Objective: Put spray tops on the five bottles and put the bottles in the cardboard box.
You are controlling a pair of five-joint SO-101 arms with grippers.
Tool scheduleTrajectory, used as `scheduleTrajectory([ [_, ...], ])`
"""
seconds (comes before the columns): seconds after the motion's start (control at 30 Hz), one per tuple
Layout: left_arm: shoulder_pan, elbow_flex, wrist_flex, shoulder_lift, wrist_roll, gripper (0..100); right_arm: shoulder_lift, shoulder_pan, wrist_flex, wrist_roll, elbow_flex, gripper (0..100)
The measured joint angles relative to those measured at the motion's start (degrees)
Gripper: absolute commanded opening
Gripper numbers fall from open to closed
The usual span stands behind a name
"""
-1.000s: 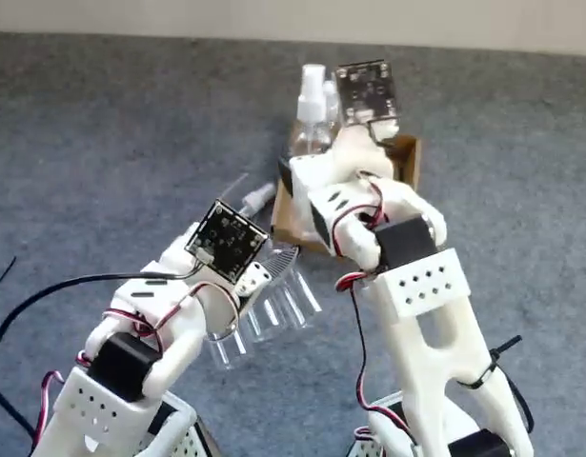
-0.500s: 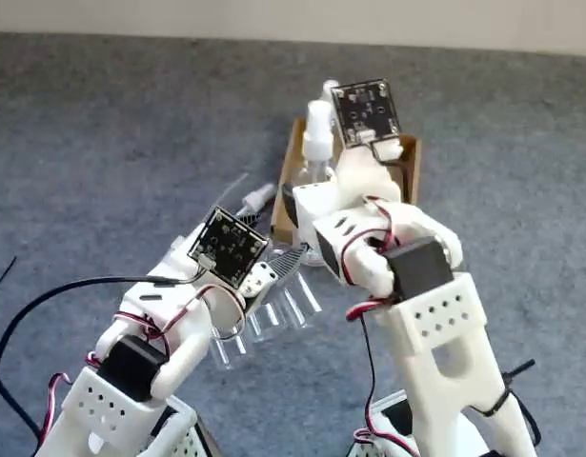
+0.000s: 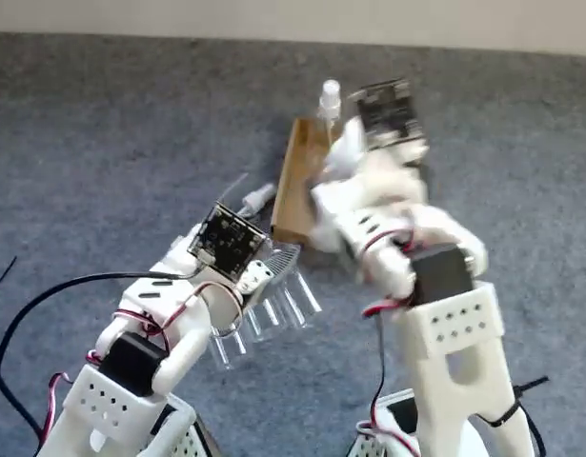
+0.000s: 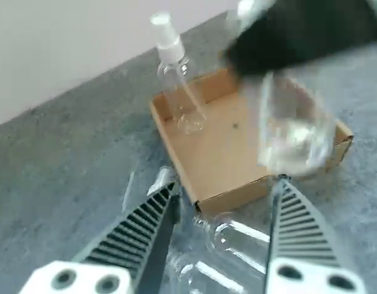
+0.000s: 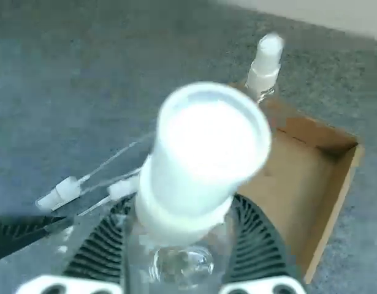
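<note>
A capped clear bottle (image 5: 203,153) is held upright over the cardboard box (image 3: 288,190), with my right gripper (image 5: 182,245) shut on its body. In the left wrist view this held bottle (image 4: 292,122) hangs blurred above the box. Another bottle with a spray top (image 3: 329,98) stands in the box's far corner (image 4: 176,86). My left gripper (image 4: 222,226) is open, well above several uncapped bottles (image 4: 237,239) lying on the carpet in front of the box (image 3: 264,319).
Two loose spray tops (image 5: 59,193) with long tubes lie on the grey carpet left of the box (image 3: 257,198). A black cable (image 3: 26,305) runs along the left side. Open carpet stretches to the left and far right.
My right arm has swung right, still holding the capped bottle above the box. The left arm has barely moved.
</note>
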Motion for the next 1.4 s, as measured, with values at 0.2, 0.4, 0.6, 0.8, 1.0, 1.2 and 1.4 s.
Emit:
scheduleTrajectory([
  [0.2, -3.78, 3.34, 0.53, 0.0, 0.0, 22, 11.25, 14.59, -25.76, 2.73, 7.91, 0.3],
  [0.4, -8.88, 3.78, 0.53, 0.0, 0.0, 22, 27.87, 14.68, -45.45, 2.9, 9.23, 0.3],
  [0.6, -9.93, 3.78, 0.53, 0.0, 0.0, 22, 42.55, 14.77, -51.25, 2.9, 4.57, 0.3],
  [0.8, -9.93, 3.78, 0.53, 0.0, 0.0, 22, 49.49, 14.77, -55.21, 2.9, 1.49, 0.3],
  [1.0, -9.93, 3.78, 0.53, 0.0, 0.0, 22, 51.25, 14.68, -58.64, 2.9, 1.41, 0.3],
  [1.2, -9.93, 3.78, 0.53, 0.0, 0.0, 22, 52.22, 14.68, -59.16, 2.9, 1.41, 1.7],
  [1.4, -9.93, 3.78, 0.53, 0.0, 0.0, 22, 52.22, 14.68, -59.16, 2.9, 1.41, 16.1],
])
